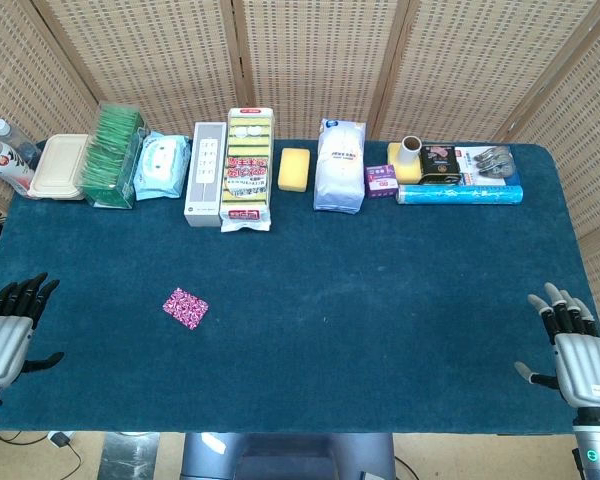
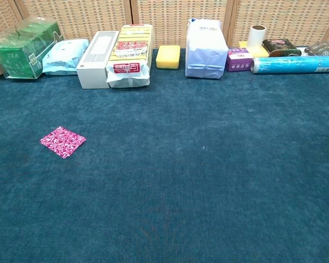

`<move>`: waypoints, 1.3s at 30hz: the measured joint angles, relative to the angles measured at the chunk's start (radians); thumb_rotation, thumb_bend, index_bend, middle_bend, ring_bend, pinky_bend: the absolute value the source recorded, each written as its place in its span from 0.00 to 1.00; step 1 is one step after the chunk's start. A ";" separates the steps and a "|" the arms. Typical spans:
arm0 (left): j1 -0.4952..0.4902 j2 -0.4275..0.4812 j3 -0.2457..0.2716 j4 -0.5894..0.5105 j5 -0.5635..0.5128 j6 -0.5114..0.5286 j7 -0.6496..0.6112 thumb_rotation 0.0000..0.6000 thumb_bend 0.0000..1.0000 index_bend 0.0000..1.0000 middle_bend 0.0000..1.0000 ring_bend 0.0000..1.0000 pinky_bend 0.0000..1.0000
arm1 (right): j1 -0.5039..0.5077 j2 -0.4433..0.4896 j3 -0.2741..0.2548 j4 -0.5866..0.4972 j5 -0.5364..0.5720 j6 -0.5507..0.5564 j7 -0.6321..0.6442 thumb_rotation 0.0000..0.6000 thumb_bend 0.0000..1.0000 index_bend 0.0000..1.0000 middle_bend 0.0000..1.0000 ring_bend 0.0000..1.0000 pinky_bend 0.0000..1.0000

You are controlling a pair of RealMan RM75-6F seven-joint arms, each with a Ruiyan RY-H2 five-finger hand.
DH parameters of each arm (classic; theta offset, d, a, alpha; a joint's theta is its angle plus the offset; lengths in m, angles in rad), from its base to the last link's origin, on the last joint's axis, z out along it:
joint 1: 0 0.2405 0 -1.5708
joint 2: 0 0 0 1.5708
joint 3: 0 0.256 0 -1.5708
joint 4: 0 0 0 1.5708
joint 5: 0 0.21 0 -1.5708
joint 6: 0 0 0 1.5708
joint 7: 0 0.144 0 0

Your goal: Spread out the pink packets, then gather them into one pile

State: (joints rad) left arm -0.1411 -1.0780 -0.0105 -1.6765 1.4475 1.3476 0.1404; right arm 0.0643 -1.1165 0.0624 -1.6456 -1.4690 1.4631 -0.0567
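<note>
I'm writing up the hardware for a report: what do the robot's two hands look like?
The left hand and the right hand match: ribbed silver-grey backs. The left's fingers are black; the right's are dark with grey tips. The chest view shows neither hand.

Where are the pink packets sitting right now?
The pink packets lie in one spot on the blue cloth, left of centre in the head view, nearer the left robot hand and well in front of the back row.

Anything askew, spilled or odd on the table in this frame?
Nothing spilled or damaged. The pink packets lie as one small stack, turned diagonally to the table edge, alone on the blue cloth. Both hands, left and right, rest open at the corners.
</note>
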 measured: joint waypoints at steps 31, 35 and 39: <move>-0.419 0.072 -0.006 -0.293 -0.321 -0.638 0.082 1.00 0.03 0.00 0.00 0.00 0.00 | -0.003 0.070 -0.029 -0.039 -0.012 -0.036 0.070 1.00 0.00 0.10 0.00 0.00 0.00; -0.468 0.034 -0.002 -0.283 -0.417 -0.655 0.127 1.00 0.03 0.00 0.00 0.00 0.00 | -0.005 0.076 -0.026 -0.038 -0.003 -0.036 0.087 1.00 0.00 0.10 0.00 0.00 0.00; -0.513 -0.010 0.010 -0.258 -0.497 -0.661 0.164 1.00 0.03 0.00 0.00 0.00 0.00 | -0.005 0.081 -0.027 -0.039 -0.006 -0.038 0.094 1.00 0.00 0.10 0.00 0.00 0.00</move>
State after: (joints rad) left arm -0.6538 -1.0880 -0.0010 -1.9342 0.9506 0.6870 0.3043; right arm 0.0589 -1.0354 0.0354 -1.6845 -1.4751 1.4253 0.0375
